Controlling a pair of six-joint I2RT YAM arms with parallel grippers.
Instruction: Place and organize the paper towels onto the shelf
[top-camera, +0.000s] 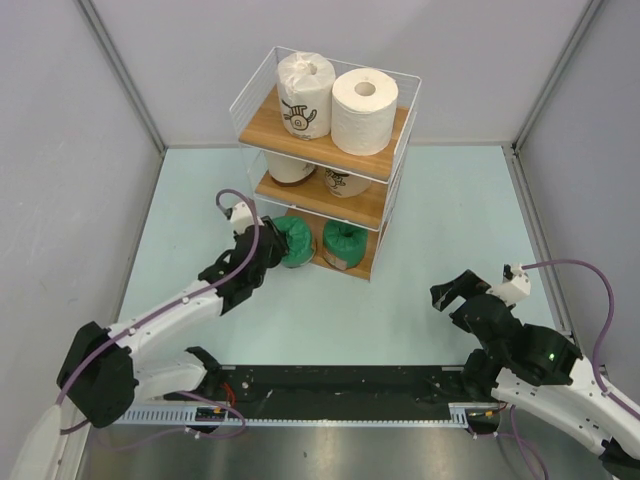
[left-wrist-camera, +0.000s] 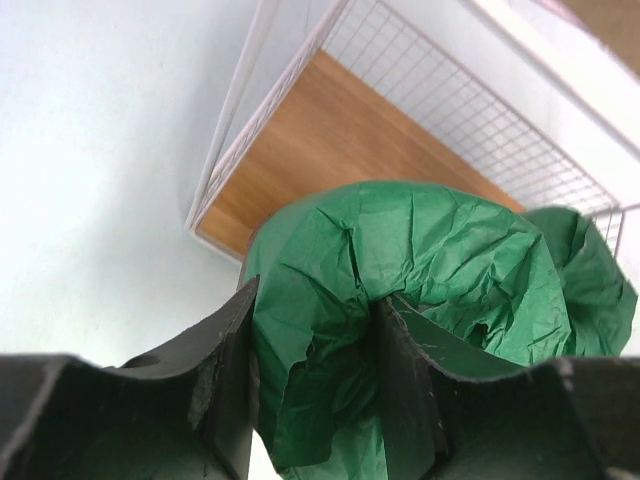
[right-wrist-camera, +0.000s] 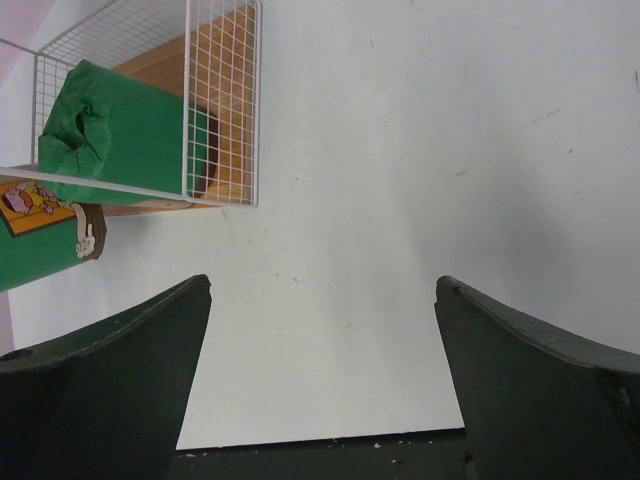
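Note:
The shelf (top-camera: 262, 122) stands at the back centre. Its top board holds the logo-wrapped white roll (top-camera: 304, 95) and the plain white roll (top-camera: 364, 110). Two beige rolls (top-camera: 290, 168) lie on the middle board. Two green rolls lie at the bottom, the left one (top-camera: 294, 241) at the shelf's front left corner and the right one (top-camera: 345, 243) inside. My left gripper (top-camera: 272, 250) is shut on the left green roll (left-wrist-camera: 420, 260), with one finger outside it and one in its crumpled end hollow. My right gripper (top-camera: 455, 290) is open and empty over the table.
Grey walls enclose the table on three sides. The bottom board (left-wrist-camera: 330, 150) shows bare wood behind the held roll. In the right wrist view the shelf's wire side (right-wrist-camera: 222, 110) and a green roll (right-wrist-camera: 120, 130) sit far left of my right gripper (right-wrist-camera: 322, 290).

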